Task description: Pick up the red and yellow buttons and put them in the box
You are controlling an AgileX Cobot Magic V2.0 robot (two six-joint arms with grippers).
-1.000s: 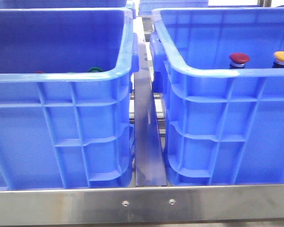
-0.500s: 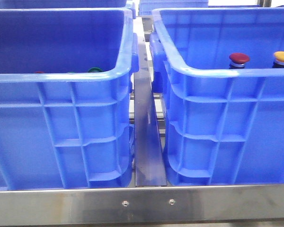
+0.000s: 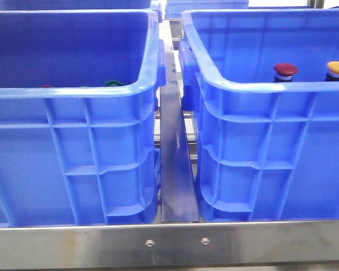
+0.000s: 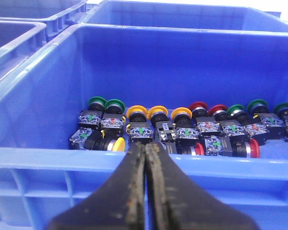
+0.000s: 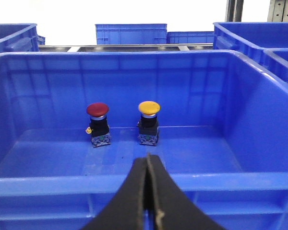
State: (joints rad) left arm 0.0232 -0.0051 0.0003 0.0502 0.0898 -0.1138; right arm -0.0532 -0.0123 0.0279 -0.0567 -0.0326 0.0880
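Red and yellow buttons (image 5: 123, 122) upright, caps up

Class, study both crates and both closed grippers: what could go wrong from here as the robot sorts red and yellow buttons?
1. In the left crate, green buttons sit tightly beside yellow ones, so the shut left gripper might grab the wrong colour.
2. The upright red button and yellow button in the right crate might topple if bumped.
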